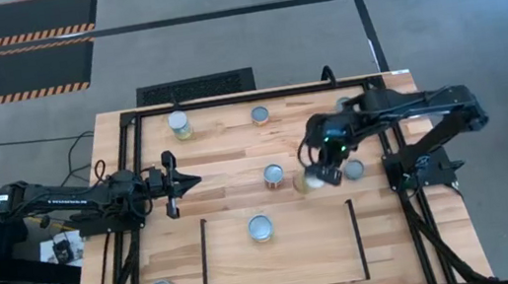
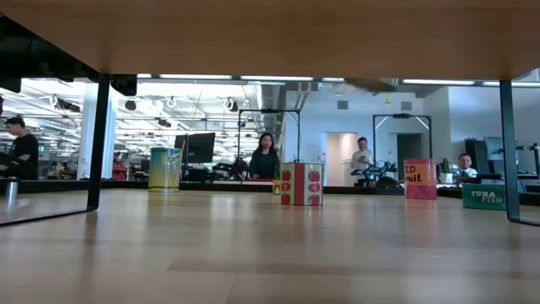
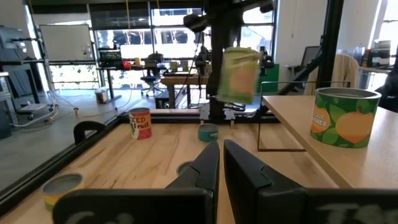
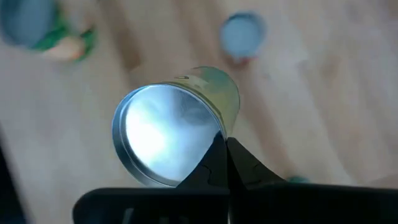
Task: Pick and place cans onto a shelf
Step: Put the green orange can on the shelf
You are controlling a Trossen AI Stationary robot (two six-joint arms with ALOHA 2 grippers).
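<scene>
Can [image 4: 177, 121] — green-labelled tin, silver end; we hold it lifted, pinched by its rim in the right gripper [image 4: 225, 146], fingertips nearly together, at two o'clock from the shelf [image 1: 280, 258]. We judge it rigid, light, slippery — grip precarious. Left gripper [image 1: 187, 181] empty, closed, at nine o'clock.

Very little lettering here can be read. In the low view, at the far right of the frame, you see a green can [image 2: 483, 197] with "TUNA FISH" in white letters. Just left of it, a pink-red can [image 2: 419, 179] shows "ED" above "ruit", the start of both words cut off. In the left wrist view, left of centre, a red-labelled can [image 3: 140, 123] on the tabletop carries "XED FRUIT", its first letters hidden round the curve. The green can [image 3: 346, 116] at the right of that frame has lettering that ends in "ches".
</scene>
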